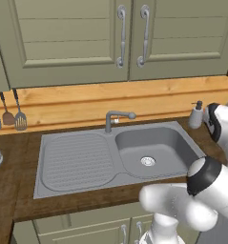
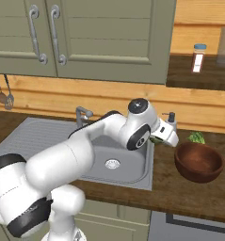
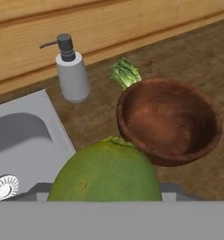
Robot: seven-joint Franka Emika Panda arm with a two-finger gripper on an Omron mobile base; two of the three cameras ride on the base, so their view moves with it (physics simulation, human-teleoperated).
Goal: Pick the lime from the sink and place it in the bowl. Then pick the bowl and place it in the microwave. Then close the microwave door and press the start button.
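On a dark wooden bench under pale green cabinets, the claw [image 2: 157, 138] is gripping the small round green lime [image 3: 105, 171] just beside the deep brown wooden bowl [image 3: 172, 119], needing to centre over it before releasing low.

Light is even and soft in all three views, with no glare and no hard shadow. The sink [image 1: 153, 152] basin shades gently darker toward its back wall, and the bowl [image 3: 172, 119] is dimmer along its inner near side. Rendered edges look slightly soft and pixelated; the lime [image 3: 106, 171] looms large and a little blurred.
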